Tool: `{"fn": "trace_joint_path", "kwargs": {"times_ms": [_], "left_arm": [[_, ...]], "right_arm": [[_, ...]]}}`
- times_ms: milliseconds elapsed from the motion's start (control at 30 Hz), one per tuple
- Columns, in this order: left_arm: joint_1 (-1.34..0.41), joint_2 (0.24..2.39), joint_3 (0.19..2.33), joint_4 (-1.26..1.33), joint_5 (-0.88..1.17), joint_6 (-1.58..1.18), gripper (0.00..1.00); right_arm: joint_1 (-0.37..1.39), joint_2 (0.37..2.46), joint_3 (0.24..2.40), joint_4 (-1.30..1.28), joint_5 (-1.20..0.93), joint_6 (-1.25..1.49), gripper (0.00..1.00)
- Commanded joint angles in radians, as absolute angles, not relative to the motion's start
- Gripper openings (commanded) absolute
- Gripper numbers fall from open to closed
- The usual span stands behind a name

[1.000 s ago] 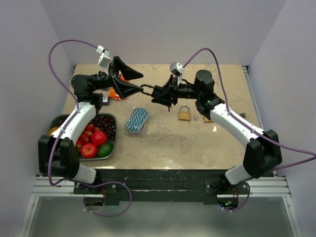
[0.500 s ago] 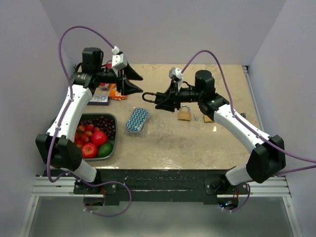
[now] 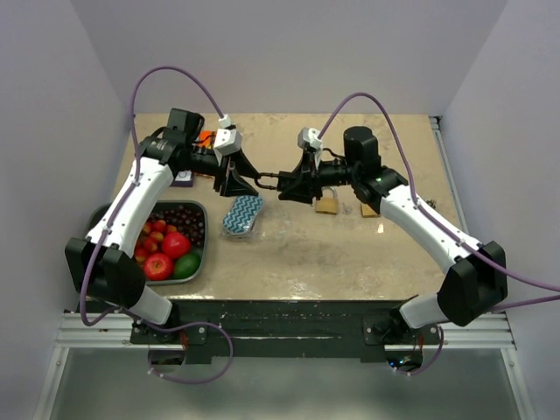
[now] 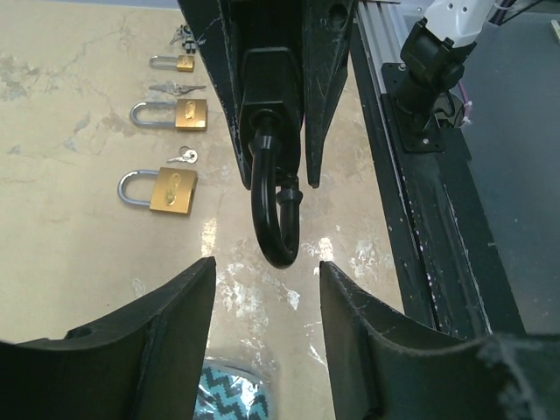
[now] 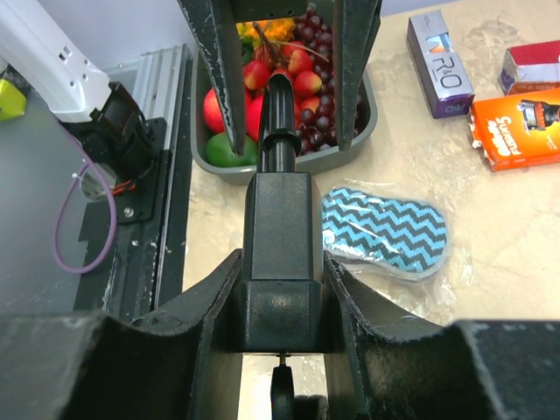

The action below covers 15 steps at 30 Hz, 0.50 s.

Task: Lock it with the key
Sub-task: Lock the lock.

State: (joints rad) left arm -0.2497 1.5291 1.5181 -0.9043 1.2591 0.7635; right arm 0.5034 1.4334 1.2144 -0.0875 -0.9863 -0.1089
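Observation:
My right gripper (image 3: pixel 293 185) is shut on the body of a black padlock (image 3: pixel 273 181) and holds it above the table, shackle pointing left. In the right wrist view the body (image 5: pixel 282 254) sits clamped between my fingers, and a small key (image 5: pixel 280 387) sticks into its keyhole end. My left gripper (image 3: pixel 241 180) is open, its fingers on either side of the shackle tip. In the left wrist view the shackle (image 4: pixel 278 219) hangs just beyond my open left gripper (image 4: pixel 262 284), untouched.
Three brass padlocks (image 4: pixel 172 190) with small keys (image 4: pixel 184 156) lie on the table behind the right gripper. A blue zigzag pouch (image 3: pixel 242 213) lies below the grippers. A fruit tray (image 3: pixel 203 236) stands front left. Boxes (image 5: pixel 516 127) lie at the back left.
My left gripper pulled back from the shackle, then came back lower and closer, still open, facing it. My right gripper shifted the black padlock slightly right and toward me.

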Motion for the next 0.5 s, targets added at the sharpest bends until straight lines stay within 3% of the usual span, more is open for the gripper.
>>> {"fn": "trace_joint_path", "kwargs": {"times_ms": [0,133,200,333,467], "left_arm": [[-0.287,1.491,1.506,-0.835,1.284,0.744,0.51],[-0.311,1.477,1.473,-0.729,1.266,0.634,0.40],[-0.316,1.465,1.450,-0.675,1.261,0.609,0.25],[-0.322,1.448,1.420,-0.597,1.247,0.565,0.06],[-0.339,1.451,1.422,-0.578,1.253,0.552,0.00]], "right_arm": [[0.508,1.385,1.296,-0.077,-1.023,-0.172,0.00],[0.512,1.388,1.302,-0.081,-1.023,-0.179,0.00],[0.511,1.388,1.305,-0.090,-1.022,-0.186,0.00],[0.511,1.388,1.305,-0.097,-1.032,-0.202,0.00],[0.517,1.396,1.307,-0.097,-1.032,-0.212,0.00]]}}
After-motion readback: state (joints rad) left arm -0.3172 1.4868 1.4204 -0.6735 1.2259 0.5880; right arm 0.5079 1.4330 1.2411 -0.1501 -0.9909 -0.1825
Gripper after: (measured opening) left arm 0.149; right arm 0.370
